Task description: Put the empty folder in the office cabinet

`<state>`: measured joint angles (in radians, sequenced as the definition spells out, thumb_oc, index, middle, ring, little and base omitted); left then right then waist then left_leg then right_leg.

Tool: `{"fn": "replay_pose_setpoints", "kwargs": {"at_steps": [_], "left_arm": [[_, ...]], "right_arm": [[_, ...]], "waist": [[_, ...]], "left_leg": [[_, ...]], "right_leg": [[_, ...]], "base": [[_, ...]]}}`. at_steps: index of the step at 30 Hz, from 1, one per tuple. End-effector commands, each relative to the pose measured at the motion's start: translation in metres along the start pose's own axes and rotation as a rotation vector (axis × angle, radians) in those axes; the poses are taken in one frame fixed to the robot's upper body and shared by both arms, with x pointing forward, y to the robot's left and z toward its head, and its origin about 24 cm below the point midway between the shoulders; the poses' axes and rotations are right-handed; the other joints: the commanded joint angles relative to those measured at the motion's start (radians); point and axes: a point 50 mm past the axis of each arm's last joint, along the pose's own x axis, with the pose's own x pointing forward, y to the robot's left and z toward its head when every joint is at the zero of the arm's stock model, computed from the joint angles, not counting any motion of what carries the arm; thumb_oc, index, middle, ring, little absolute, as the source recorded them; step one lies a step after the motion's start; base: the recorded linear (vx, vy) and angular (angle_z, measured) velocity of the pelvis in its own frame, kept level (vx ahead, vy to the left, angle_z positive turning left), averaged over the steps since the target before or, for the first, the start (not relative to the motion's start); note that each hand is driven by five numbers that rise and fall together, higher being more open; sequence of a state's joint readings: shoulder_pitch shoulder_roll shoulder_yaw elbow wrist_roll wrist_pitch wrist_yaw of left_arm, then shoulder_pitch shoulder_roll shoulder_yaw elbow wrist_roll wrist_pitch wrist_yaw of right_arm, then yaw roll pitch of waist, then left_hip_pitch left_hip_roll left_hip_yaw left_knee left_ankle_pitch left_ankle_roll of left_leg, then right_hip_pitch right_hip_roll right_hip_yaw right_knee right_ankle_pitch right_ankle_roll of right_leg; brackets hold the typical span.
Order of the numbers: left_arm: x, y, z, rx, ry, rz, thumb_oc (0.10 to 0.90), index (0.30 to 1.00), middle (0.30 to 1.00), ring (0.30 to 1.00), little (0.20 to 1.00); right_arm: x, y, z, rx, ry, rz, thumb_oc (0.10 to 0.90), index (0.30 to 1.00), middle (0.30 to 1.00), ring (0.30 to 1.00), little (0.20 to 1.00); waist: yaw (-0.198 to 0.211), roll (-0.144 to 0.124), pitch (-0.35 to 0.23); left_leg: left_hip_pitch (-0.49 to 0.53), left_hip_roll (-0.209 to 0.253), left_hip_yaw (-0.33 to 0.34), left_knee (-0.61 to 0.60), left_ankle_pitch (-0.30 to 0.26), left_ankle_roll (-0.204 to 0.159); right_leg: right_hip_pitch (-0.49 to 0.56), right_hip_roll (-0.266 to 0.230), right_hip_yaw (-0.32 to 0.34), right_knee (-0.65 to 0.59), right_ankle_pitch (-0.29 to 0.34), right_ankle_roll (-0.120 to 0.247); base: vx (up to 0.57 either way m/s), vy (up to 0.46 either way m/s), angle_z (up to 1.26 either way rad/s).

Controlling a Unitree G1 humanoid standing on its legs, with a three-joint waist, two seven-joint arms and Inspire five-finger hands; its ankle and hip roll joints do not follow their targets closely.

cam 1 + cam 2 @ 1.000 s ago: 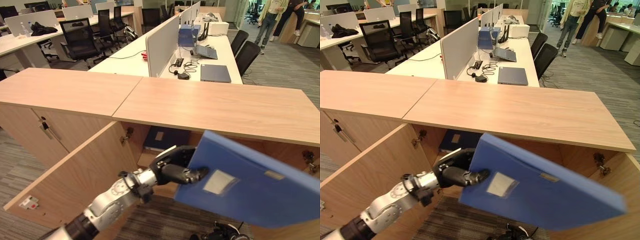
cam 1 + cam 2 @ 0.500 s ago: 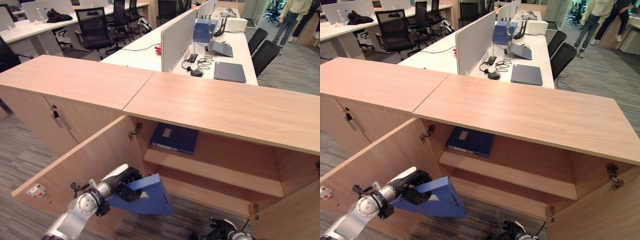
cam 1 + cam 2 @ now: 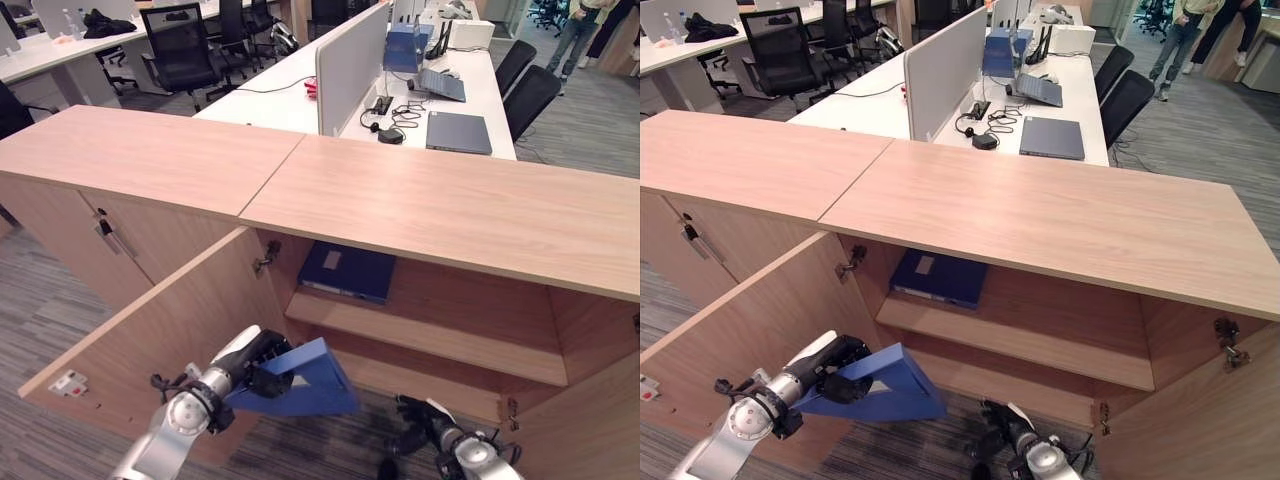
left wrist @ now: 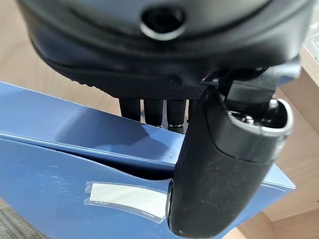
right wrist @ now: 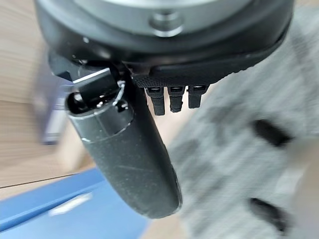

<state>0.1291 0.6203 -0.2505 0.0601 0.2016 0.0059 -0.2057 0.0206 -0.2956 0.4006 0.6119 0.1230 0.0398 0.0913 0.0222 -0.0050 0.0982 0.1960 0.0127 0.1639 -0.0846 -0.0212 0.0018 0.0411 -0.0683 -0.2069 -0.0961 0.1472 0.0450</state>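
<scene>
The left hand (image 3: 262, 360) is low at the near left, in front of the open cabinet (image 3: 430, 210). It holds the blue folder (image 3: 305, 380) by its left end: in the left wrist view the thumb (image 4: 219, 169) lies over the folder's face beside a white label (image 4: 127, 198), and the fingers (image 4: 154, 110) go behind the top edge, so the hand is closed around the folder in a pinch. The folder is tilted, with one corner pointing to the right, and it hangs below the level of the shelf (image 3: 420, 340), outside the cabinet, just beside the left door (image 3: 170, 340), which stands open toward the near left.

On the shelf inside the cabinet, at its left part, a second blue folder (image 3: 938, 277) lies flat with a pale label on top.

The right hand (image 3: 1002, 422) is low at the near middle, above the carpet (image 3: 40, 300) in front of the cabinet's bottom edge. In the right wrist view its thumb (image 5: 132, 164) stands out and its fingers (image 5: 172, 99) are spread open with nothing between them.

Beyond the cabinet top is a white desk (image 3: 470, 95) with a closed laptop (image 3: 459, 132) and a grey divider panel (image 3: 350, 62).
</scene>
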Motion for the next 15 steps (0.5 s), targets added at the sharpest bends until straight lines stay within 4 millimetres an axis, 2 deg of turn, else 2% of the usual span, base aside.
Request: {"fn": "replay_pose_setpoints", "kwargs": {"at_steps": [1, 4, 5, 6, 8, 9, 12, 15], "left_arm": [[0.013, 0.036, 0.074, 0.037, -0.371, 0.108, 0.400, 0.300, 0.300, 0.300, 0.300], [0.012, 0.031, 0.084, -0.019, -0.430, 0.050, 0.400, 0.300, 0.300, 0.300, 0.300], [0.010, 0.029, 0.094, -0.009, -0.479, -0.012, 0.400, 0.300, 0.300, 0.300, 0.300], [0.010, 0.029, 0.095, -0.009, -0.480, -0.012, 0.400, 0.300, 0.300, 0.300, 0.300], [0.007, 0.031, 0.106, 0.020, -0.526, -0.049, 0.400, 0.300, 0.300, 0.300, 0.300], [0.007, 0.032, 0.106, 0.020, -0.527, -0.050, 0.400, 0.300, 0.300, 0.300, 0.300], [0.006, 0.032, 0.112, 0.005, -0.556, -0.073, 0.400, 0.300, 0.300, 0.300, 0.300], [0.009, 0.030, 0.120, -0.013, -0.590, -0.102, 0.400, 0.300, 0.300, 0.300, 0.300]], "right_arm": [[0.010, -0.003, 0.073, -0.014, -0.297, 0.020, 0.800, 0.900, 0.900, 0.900, 0.900], [0.008, 0.000, 0.094, -0.058, -0.377, 0.032, 0.800, 0.900, 0.900, 0.900, 0.900], [0.005, -0.004, 0.113, -0.142, -0.440, 0.020, 0.800, 0.900, 0.900, 0.900, 0.900], [0.005, -0.004, 0.113, -0.142, -0.440, 0.019, 0.800, 0.900, 0.900, 0.900, 0.900], [0.002, -0.015, 0.136, -0.161, -0.515, -0.029, 0.800, 0.900, 0.900, 0.900, 0.900], [0.002, -0.015, 0.136, -0.160, -0.516, -0.030, 0.800, 0.900, 0.900, 0.900, 0.900], [-0.004, -0.021, 0.153, -0.153, -0.583, -0.046, 0.800, 0.900, 0.900, 0.900, 0.900], [-0.009, -0.017, 0.164, -0.145, -0.633, 0.023, 0.800, 0.900, 0.900, 0.900, 0.900]], "waist": [[-0.013, -0.013, -0.004], [-0.012, -0.009, -0.003], [-0.010, -0.006, -0.006], [-0.010, -0.006, -0.005], [-0.009, -0.004, -0.008], [-0.008, -0.004, -0.007], [-0.008, -0.004, -0.008], [-0.009, -0.008, -0.007]], "left_leg": [[-0.007, -0.005, -0.035, -0.003, -0.077, -0.011], [-0.007, -0.005, -0.031, -0.003, -0.077, -0.010], [-0.006, -0.004, -0.031, -0.003, -0.077, -0.011], [-0.006, -0.004, -0.031, -0.003, -0.077, -0.011], [-0.006, -0.003, -0.032, -0.003, -0.078, -0.011], [-0.005, -0.003, -0.032, -0.003, -0.078, -0.011], [-0.003, -0.003, -0.030, -0.003, -0.078, -0.011], [-0.001, -0.002, -0.029, -0.003, -0.077, -0.013]], "right_leg": [[0.079, -0.028, -0.008, 0.009, -0.113, 0.064], [0.077, -0.029, -0.009, 0.009, -0.112, 0.065], [0.079, -0.030, -0.011, 0.009, -0.112, 0.066], [0.079, -0.030, -0.011, 0.009, -0.112, 0.066], [0.081, -0.031, -0.011, 0.009, -0.112, 0.066], [0.081, -0.031, -0.011, 0.009, -0.112, 0.066], [0.082, -0.031, -0.011, 0.009, -0.112, 0.067], [0.084, -0.031, -0.011, 0.009, -0.111, 0.067]], "base": [[0.00, 0.000, 0.00], [0.00, 0.000, 0.00], [0.00, 0.000, 0.00], [0.00, 0.000, 0.00], [0.00, 0.000, 0.00], [0.00, 0.000, 0.00], [0.00, 0.000, 0.00], [0.00, 0.000, 0.00]]}}
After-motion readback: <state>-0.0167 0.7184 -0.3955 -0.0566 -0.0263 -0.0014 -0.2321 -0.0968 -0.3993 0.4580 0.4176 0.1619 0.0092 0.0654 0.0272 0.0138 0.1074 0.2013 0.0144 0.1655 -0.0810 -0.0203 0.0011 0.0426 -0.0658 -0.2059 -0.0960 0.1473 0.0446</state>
